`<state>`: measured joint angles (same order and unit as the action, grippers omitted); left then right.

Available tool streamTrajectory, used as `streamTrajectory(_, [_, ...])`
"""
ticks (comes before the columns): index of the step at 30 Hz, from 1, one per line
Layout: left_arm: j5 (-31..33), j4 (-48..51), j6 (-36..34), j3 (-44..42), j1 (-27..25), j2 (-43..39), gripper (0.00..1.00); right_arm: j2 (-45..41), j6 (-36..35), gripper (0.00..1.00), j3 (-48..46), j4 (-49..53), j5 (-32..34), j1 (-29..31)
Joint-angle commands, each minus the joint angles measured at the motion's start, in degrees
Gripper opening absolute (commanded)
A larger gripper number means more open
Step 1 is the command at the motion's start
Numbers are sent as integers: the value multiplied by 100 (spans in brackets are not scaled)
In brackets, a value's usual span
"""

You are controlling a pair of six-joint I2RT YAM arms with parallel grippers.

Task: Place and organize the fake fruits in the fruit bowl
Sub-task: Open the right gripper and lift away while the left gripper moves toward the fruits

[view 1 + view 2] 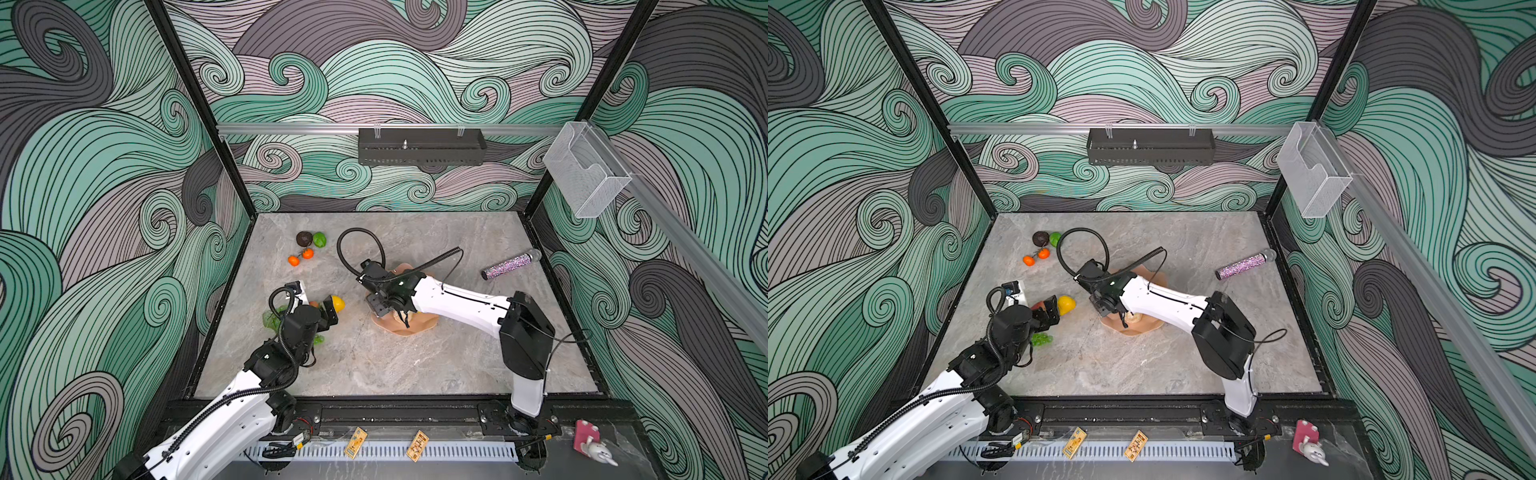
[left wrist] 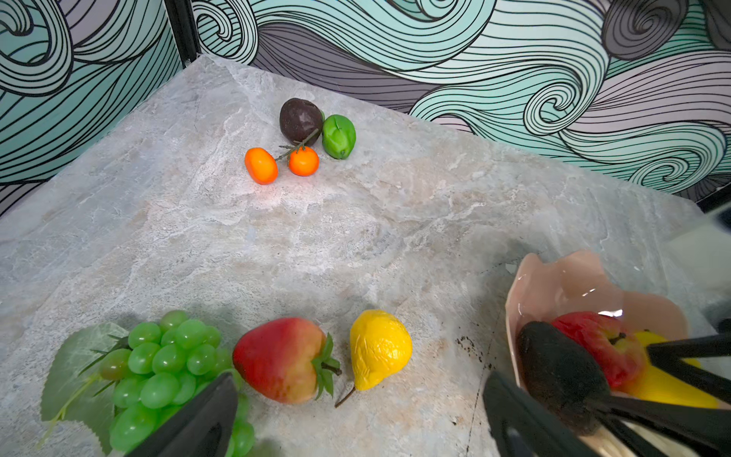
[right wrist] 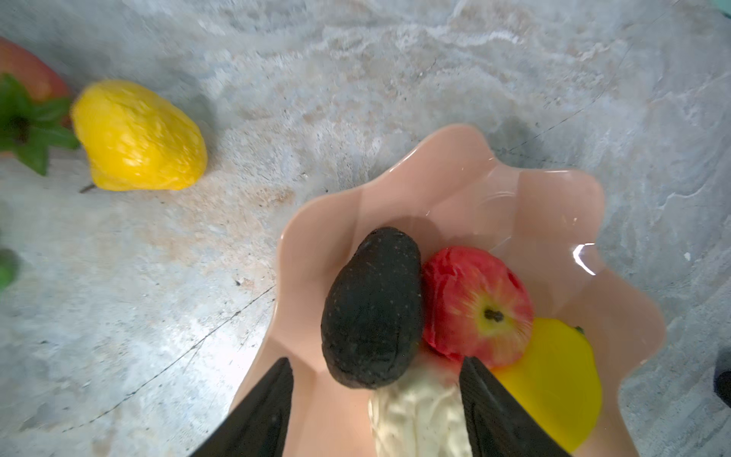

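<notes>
Lying lengthwise between the spread fingers (image 3: 273,399) of the right gripper (image 3: 374,360), touching neither: dark pebbled plastic avocado (image 3: 372,304) in scalloped salmon-pink bowl (image 3: 553,205); left gripper (image 2: 360,382), splayed wide, faces glossy yellow lemon (image 2: 379,348).

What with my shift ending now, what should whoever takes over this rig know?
Left pincer: open, empty, by the strawberry and lemon.
Right pincer: open over the bowl, clear of the avocado between its jaws.
Done: avocado, apple, yellow fruit and beige ball lie in the bowl.
To do: grapes, strawberry and lemon near the left arm; oranges, dark fruit and lime at the table's far left.
</notes>
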<state>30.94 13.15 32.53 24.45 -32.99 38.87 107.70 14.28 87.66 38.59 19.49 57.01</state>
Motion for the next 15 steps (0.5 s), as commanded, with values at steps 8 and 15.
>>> streamTrajectory(8, [-1442,1060,578,2500,1287,2512,99,-2035,336,75,-1091,-66,44,23])
streamTrajectory(15, [-1393,1889,745,3997,1908,4208,99,-3703,414,84,-2347,-581,399,-8])
